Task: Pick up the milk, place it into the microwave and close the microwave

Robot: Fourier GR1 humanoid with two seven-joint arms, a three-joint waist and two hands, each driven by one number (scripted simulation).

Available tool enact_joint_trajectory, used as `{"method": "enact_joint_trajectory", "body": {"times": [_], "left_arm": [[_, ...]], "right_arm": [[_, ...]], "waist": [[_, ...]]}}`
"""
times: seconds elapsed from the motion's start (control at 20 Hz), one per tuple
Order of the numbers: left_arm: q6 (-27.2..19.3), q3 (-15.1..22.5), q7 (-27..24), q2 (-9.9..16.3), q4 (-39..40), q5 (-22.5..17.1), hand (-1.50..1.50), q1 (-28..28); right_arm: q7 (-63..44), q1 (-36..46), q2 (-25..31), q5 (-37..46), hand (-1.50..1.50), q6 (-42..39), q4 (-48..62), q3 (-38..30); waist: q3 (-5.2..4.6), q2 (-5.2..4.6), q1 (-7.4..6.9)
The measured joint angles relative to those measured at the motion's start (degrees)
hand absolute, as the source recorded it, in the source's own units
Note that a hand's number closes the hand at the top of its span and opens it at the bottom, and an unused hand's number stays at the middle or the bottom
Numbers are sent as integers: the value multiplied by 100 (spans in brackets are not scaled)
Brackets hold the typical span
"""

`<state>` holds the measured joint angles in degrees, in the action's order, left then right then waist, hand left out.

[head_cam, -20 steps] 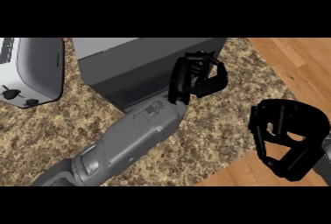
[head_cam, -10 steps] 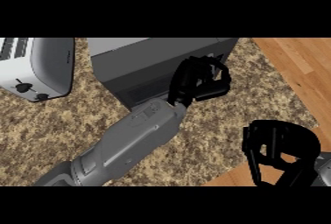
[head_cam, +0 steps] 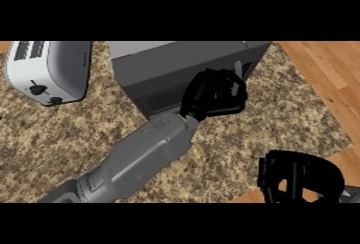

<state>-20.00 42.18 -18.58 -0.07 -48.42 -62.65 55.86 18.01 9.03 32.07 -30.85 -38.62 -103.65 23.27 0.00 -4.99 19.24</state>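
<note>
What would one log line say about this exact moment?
left robot hand: curled, at dark grey microwave front | right robot hand: curled, lower right | milk: unseen

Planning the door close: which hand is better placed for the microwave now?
Left. The left hand is already against the microwave front, while the right hand sits low at the counter edge, well away from it.

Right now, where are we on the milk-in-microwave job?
Done: no milk shows on the counter, so it may be inside already; unconfirmed. In hand: left hand, fingers curled, is at the microwave front. Left: whether the door is closed cannot be told. Right hand sits curled at the lower right.
</note>
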Motion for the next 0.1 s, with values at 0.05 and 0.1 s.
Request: {"method": "enact_joint_trajectory", "body": {"times": [0.05, 0.1], "left_arm": [[86, 12, -21, -1, 23, -30, 150, -9], [173, 24, -44, -1, 42, -60, 150, -23]], "right_arm": [[-2, -58, -23, 29, 150, 38, -60, 33], [-8, -106, -37, 69, 150, 72, -125, 63]], "waist": [[1, 6, -22], [0, 13, -41]]}}
